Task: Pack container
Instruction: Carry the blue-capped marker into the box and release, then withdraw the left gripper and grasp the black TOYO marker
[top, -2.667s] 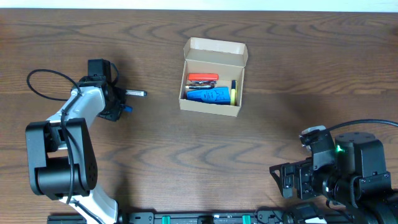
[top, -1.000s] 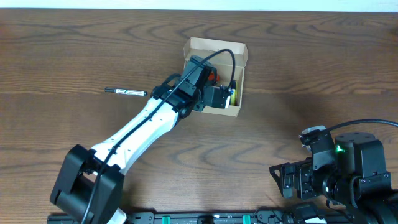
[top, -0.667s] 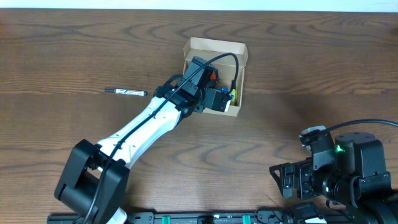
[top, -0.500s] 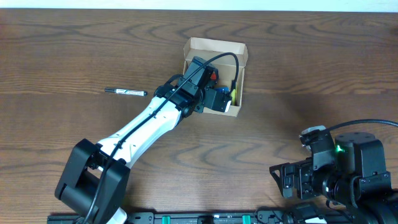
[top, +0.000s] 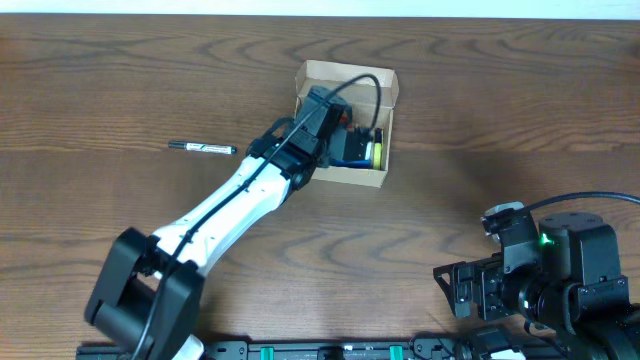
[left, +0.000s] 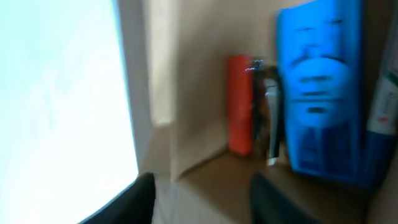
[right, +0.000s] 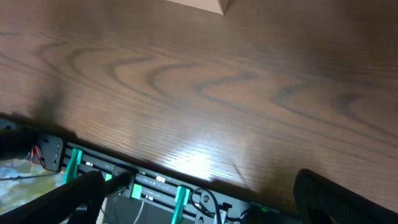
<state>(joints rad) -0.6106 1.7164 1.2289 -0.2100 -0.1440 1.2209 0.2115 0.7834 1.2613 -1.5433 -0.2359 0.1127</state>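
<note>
The left tool (left: 204, 198) hangs above the container (top: 350, 78), at the far middle of the desk (top: 500, 100), jaws parted and empty, I think because it lets an item go there. A pen (top: 202, 148) lies outside. The right tool (right: 208, 196) rests wide open.

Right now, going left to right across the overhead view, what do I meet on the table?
Black pen → container → right arm. The left arm spans both pen and container, so it is left out.
</note>
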